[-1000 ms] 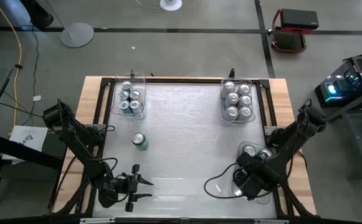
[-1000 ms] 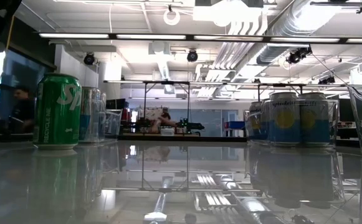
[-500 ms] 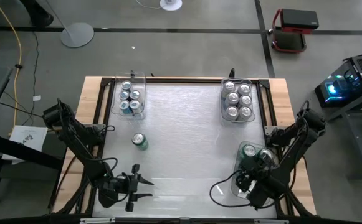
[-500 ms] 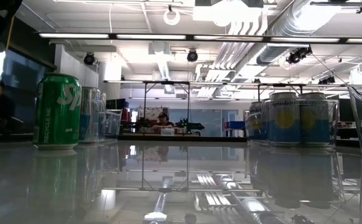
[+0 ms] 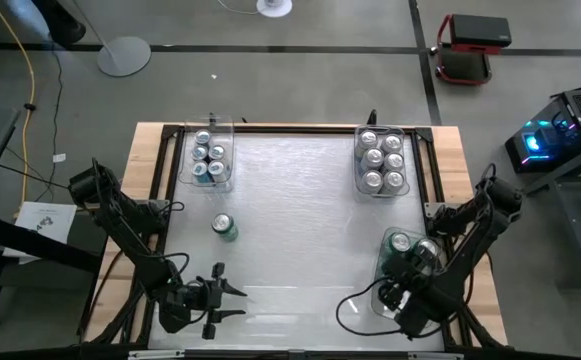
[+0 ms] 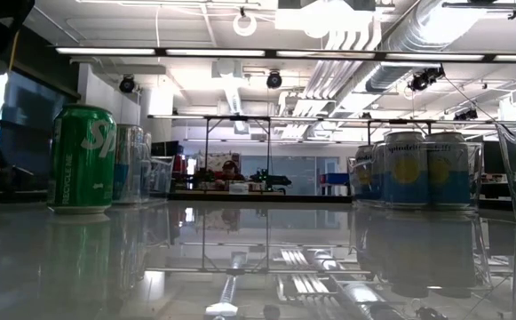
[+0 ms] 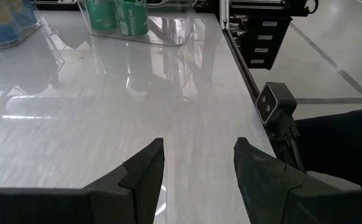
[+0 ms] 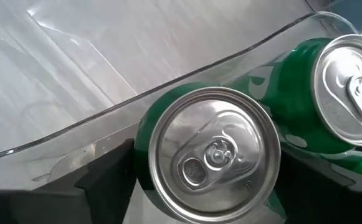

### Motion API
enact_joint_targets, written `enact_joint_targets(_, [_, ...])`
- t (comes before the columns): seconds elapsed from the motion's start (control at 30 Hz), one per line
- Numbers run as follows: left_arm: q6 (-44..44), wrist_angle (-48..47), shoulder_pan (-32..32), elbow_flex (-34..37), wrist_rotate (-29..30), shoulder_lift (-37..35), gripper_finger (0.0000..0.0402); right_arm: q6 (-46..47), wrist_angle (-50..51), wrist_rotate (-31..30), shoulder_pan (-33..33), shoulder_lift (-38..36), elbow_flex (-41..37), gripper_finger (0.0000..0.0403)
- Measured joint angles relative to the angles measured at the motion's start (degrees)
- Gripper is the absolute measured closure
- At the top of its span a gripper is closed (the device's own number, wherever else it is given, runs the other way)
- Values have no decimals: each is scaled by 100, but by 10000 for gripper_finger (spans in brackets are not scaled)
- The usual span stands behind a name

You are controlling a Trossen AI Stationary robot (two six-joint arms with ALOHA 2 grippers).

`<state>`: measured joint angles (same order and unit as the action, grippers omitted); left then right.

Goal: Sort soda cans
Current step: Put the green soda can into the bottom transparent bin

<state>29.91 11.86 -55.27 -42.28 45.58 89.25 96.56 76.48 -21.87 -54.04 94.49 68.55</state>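
The right wrist view alone shows a green can standing upright between the right tool's spread fingers inside the near-right clear bin, with a second green can just beside it; whether the fingers press the can cannot be told. From above, that bin holds two visible tops, the far-left bin about five cans, the far-right bin six. One green can stands loose on the table, whose middle lies open. The left tool hovers half open and empty near the front edge.
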Motion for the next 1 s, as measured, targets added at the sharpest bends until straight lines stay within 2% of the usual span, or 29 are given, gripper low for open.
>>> enact_joint_targets(0.17, [0,0,2,0,0,0,227,-111,82,243,72,24,-15,44])
enact_joint_targets(0.5, [47,0,20,0,2,0,227,-409,223,150,80,20,47,39])
enact_joint_targets(0.77, [152,5,117,0,4,0,227,-409,1239,175,75,11,925,38])
enact_joint_targets(1.0, [69,4,131,0,4,0,227,-177,1280,187,76,9,1626,38])
